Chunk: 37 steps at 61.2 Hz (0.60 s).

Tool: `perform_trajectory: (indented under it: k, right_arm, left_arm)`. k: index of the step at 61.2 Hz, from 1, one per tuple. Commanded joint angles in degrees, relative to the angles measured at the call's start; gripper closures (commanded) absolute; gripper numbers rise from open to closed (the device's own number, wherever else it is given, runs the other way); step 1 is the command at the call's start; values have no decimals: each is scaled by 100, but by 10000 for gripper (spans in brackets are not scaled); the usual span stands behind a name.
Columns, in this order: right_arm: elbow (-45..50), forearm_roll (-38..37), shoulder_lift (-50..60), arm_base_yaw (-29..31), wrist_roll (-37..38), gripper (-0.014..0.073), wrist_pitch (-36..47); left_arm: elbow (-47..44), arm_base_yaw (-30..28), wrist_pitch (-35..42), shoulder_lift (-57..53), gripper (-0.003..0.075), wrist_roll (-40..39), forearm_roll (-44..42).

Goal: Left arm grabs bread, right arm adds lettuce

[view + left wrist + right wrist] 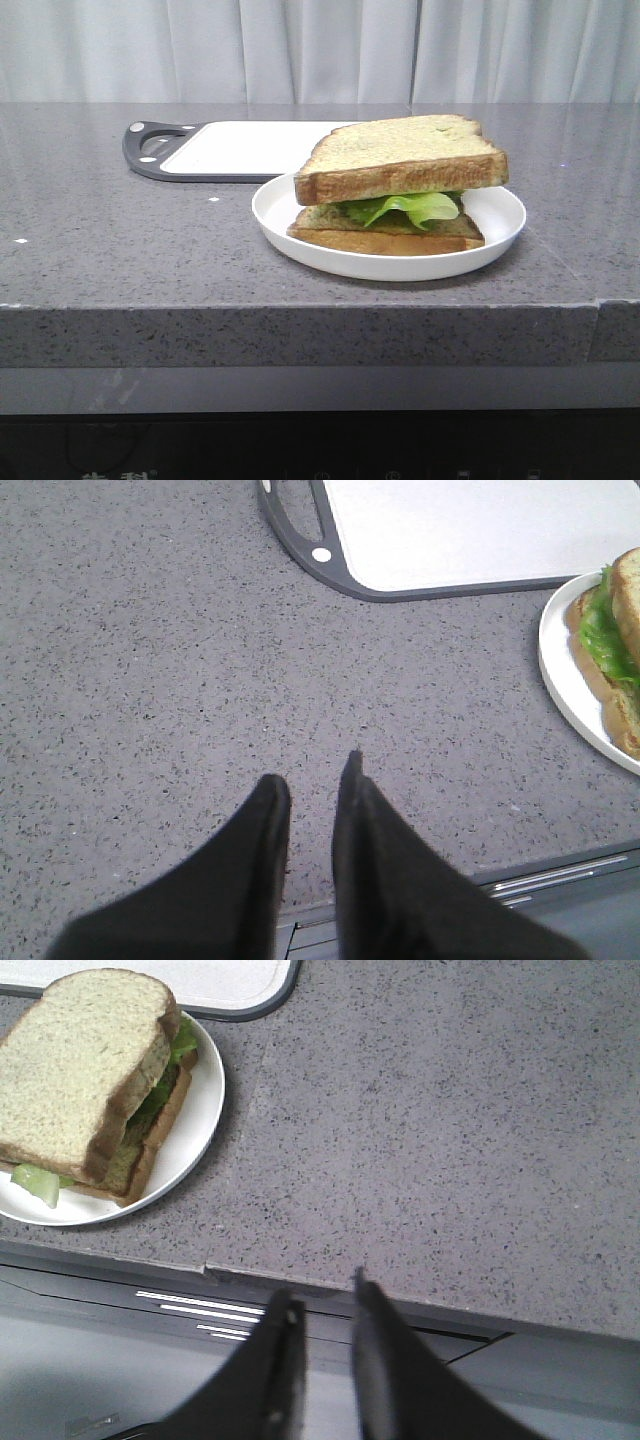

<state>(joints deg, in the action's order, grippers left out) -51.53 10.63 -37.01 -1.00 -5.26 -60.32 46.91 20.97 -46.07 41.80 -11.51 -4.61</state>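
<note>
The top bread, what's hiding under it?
Under the top bread a ruffled green lettuce leaf pokes out, lying on a second slice on the white plate. The bread covers the middle, so anything else inside cannot be seen.

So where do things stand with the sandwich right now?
Left end effector and right end effector nearly shut, empty, off the plate. Bread on top, lettuce beneath. Nothing in the way.

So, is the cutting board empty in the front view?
Yes, the cutting board is bare; the sandwich sits on the white plate.
</note>
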Motion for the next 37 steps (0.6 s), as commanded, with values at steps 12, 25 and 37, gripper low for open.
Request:
perform_trajectory:
  k: [12, 25, 37]
  right_arm:
    - [-132, 11, 4, 39, 4, 661, 171]
    - [-132, 11, 4, 39, 4, 661, 6]
    - [-132, 11, 4, 39, 4, 661, 6]
  left_arm:
    - [142, 1, 495, 1, 741, -60, 22]
    - [142, 1, 504, 1, 741, -60, 22]
    - [118, 1, 526, 1, 741, -60, 22]
